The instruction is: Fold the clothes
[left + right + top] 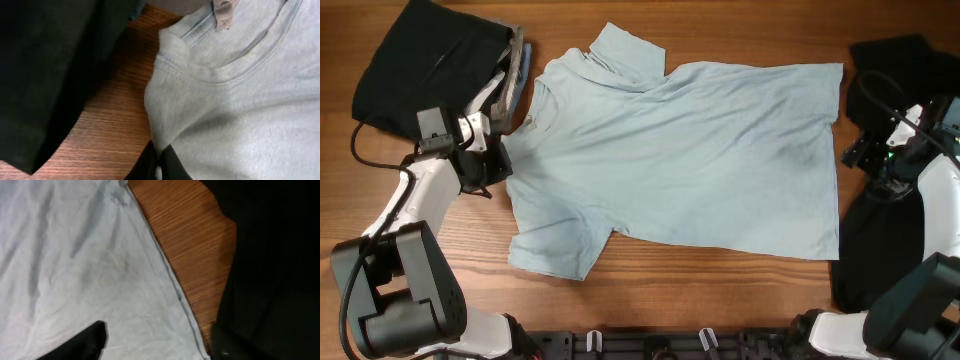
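Left wrist view, bottom centre: left gripper [159, 169] has its fingers pressed nearly together, with a sliver of the light blue shirt [240, 125] pinched between them. The fabric rises into the fingertips at the shoulder edge. Just above that, the collar [235, 75] curves across the upper right, with a label [224, 12] at the top edge. Bare table [115, 130] is left of the shirt. A black garment [45, 75] fills the left side of the frame, apart from the shirt.

Right wrist view: right gripper [155, 345] is spread wide. One finger [87, 341] sits at lower left over the shirt. The other, at lower right, is hard to separate from the second black garment [270, 270] behind it. The shirt's hem [170, 280] runs diagonally between the fingers. Cannot tell whether the finger touches the cloth.

Overhead: the shirt lies flat across the middle of the table, collar toward the left and hem toward the right. The left gripper is at its left edge and the right gripper just off its right edge. In the upper left, grey folded garments [516, 70] peek out beside the black garment. The second black garment runs down the right edge.
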